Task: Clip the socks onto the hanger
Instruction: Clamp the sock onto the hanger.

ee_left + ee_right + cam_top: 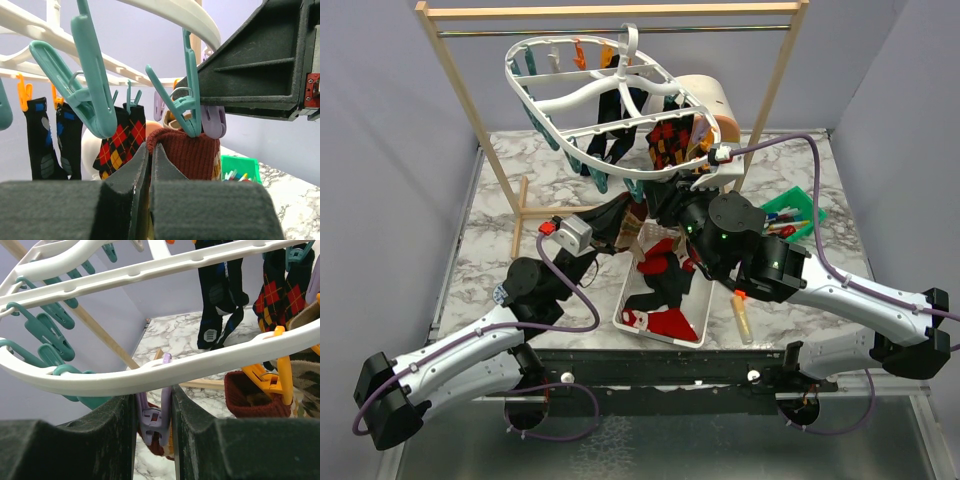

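- a robotics lab test cell, set up for a laundry trial.
- plain grey-lilac walls (380,120) box in a marble-patterned tabletop (490,250).
- two white-and-black robot arms (460,362) trailing purple cables (575,300) are bolted at its near edge.
- staged props: a wooden frame rack (610,10), a white plastic hanger (590,95), socks (670,322) in a white bin (620,318), and a green tray (805,195).

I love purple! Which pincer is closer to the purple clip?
Right: the right pincer grips the purple clip; the left pincer sits just below, holding a dark red sock.
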`<state>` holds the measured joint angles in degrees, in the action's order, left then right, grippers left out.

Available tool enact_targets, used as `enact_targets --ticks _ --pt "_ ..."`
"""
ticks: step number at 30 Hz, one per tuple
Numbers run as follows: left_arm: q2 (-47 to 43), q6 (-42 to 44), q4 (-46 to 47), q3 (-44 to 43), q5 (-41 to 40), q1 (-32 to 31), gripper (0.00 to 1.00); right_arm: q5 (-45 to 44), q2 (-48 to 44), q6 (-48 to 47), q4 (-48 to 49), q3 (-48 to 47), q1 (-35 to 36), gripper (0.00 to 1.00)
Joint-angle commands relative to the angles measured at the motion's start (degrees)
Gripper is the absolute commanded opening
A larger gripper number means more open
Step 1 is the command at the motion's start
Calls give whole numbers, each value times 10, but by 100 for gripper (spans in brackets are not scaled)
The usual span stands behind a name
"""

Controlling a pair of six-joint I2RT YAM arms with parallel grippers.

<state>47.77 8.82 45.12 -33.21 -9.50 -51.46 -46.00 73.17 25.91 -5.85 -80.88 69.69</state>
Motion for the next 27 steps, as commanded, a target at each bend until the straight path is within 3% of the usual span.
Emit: enact_targets --ticks 1,17,27 --pt "-13 -18 16 -9 6 0 0 -10 2 13 1 8 3 0" --pt "-14 -50 16 4 33 0 0 -5 12 24 -4 4 3 0" --pt "-34 -41 15 26 -2 0 0 4 0 27 -11 24 3 0"
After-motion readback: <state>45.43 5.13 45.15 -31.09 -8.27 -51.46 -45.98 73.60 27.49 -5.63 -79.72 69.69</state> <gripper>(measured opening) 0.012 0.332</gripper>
